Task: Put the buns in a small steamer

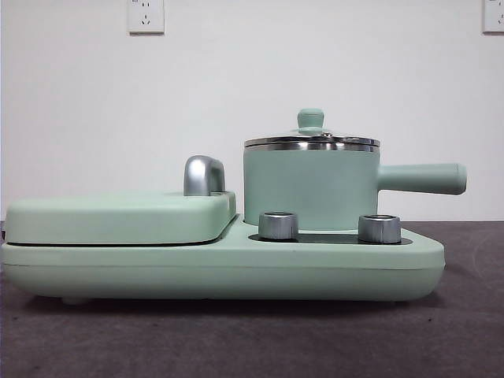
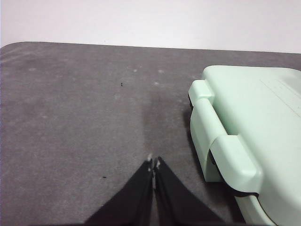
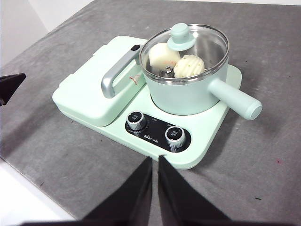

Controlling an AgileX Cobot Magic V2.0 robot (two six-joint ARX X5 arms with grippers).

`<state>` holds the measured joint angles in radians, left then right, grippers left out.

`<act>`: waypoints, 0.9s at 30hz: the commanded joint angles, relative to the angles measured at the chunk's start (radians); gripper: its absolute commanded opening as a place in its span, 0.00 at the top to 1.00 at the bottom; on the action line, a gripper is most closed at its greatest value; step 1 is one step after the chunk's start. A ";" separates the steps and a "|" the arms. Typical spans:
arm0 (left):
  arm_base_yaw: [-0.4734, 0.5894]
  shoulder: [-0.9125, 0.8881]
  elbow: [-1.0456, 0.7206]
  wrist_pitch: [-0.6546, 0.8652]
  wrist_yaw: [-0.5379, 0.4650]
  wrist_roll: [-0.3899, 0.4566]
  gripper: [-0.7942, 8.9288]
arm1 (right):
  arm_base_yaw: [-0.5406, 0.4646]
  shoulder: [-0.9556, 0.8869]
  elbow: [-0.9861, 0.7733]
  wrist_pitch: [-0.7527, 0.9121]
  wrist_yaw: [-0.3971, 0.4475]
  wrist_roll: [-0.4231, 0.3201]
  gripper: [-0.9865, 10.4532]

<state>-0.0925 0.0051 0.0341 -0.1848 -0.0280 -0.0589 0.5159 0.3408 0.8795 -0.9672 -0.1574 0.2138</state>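
The small steamer is a mint-green pot with a straight side handle, standing on the right half of the cooker with its glass lid on. Through the lid both buns show inside: a smooth rounded one and a ribbed one with green dots. From the front the steamer hides them. My right gripper is shut and empty, held back above the table in front of the cooker's knobs. My left gripper is shut and empty over the grey mat, beside the cooker's hinge end.
The mint-green cooker base carries a flat griddle lid with a chrome handle on its left half and two steel knobs in front. A black tip of the other arm shows at the right wrist view's edge.
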 commanded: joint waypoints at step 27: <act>0.001 -0.002 -0.014 -0.005 -0.003 0.014 0.91 | -0.523 -0.267 -0.720 0.733 0.139 -0.214 0.90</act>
<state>-0.0925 0.0051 0.0341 -0.1848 -0.0280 -0.0589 -0.0074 0.0834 0.1688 -0.2642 -0.0227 0.0395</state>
